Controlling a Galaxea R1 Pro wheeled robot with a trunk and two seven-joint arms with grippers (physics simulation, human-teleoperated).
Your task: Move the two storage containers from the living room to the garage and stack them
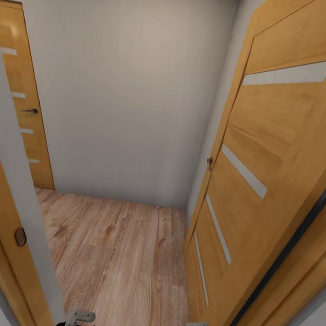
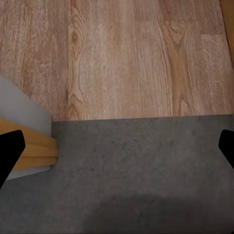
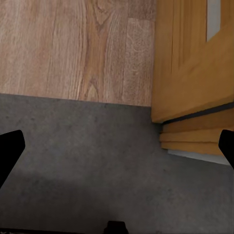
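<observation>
While the robot stands in a doorway, the head view looks down into a small hall with a light wood plank floor and a plain pale wall at twelve o'clock. An open honey-coloured wooden door with pale glass strips fills the three o'clock side. A second, closed door of the same kind stands at ten o'clock.

At six o'clock, two grey brackets and black arm parts poke into view.

In the left wrist view, the left pincer hangs over dark grey speckled concrete floor, right where it meets the planks. Its two black fingertips sit far apart at the frame's edges, holding nothing.

The right pincer is spread just as wide and is also empty, above the same seam beside the door's bottom edge.

Neither orange-red storage container can be seen in these views, so I cannot say where they are.

This looks like a travelling step, on the threshold between garage concrete and house planks, with no container in hand. The next move probably calls for driving straight through the narrow opening without clipping the door.
</observation>
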